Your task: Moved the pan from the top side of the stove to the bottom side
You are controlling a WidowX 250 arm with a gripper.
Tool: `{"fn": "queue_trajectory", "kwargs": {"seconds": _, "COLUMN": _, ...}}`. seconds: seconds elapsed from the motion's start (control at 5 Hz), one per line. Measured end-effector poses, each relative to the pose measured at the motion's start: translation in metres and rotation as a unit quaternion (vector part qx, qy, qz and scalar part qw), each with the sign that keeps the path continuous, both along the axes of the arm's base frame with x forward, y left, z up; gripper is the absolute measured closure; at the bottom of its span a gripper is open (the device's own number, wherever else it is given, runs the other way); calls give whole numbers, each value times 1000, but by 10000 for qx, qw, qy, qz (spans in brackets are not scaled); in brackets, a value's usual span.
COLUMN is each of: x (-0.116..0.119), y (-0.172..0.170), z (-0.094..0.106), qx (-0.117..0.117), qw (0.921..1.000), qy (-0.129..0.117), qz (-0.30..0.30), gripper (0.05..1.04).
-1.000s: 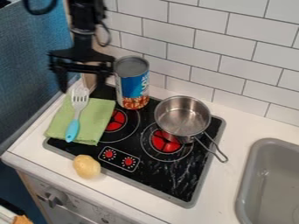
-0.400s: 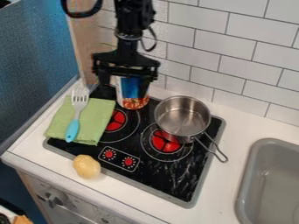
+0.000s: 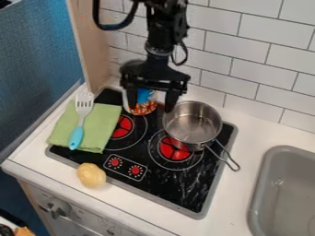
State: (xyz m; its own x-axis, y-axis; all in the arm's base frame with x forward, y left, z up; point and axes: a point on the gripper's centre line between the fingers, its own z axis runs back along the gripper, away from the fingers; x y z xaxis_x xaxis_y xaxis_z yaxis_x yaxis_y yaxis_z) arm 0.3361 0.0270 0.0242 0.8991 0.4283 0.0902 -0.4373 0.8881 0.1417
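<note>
My gripper (image 3: pixel 151 107) hangs open over the back of the stove, its two fingers spread apart in front of the can. The silver pan (image 3: pixel 192 123) stands on the back right of the black stove (image 3: pixel 188 190), its wire handle pointing toward the lower right. The gripper's right finger is close to the pan's upper left rim; whether they touch I cannot tell.
A can (image 3: pixel 144 106) stands behind the gripper, partly hidden by it. A green cloth (image 3: pixel 98 126) with a blue-handled spatula (image 3: pixel 77 136) lies at the stove's left. A potato (image 3: pixel 91 175) sits at the front edge. A grey sink (image 3: pixel 289 193) is at right.
My gripper has moved right and somewhat down, from above the cloth to in front of the can and near the pan. The pan and the other objects have stayed put.
</note>
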Motion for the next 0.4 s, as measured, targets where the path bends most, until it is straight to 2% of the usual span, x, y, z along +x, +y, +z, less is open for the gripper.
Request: {"fn": "queue_trajectory", "kwargs": {"seconds": 0.4, "x": 12, "y": -12, "z": -28, "qx": -191, "qw": 9990, "qy": -243, "qz": 324, "gripper": 83}}
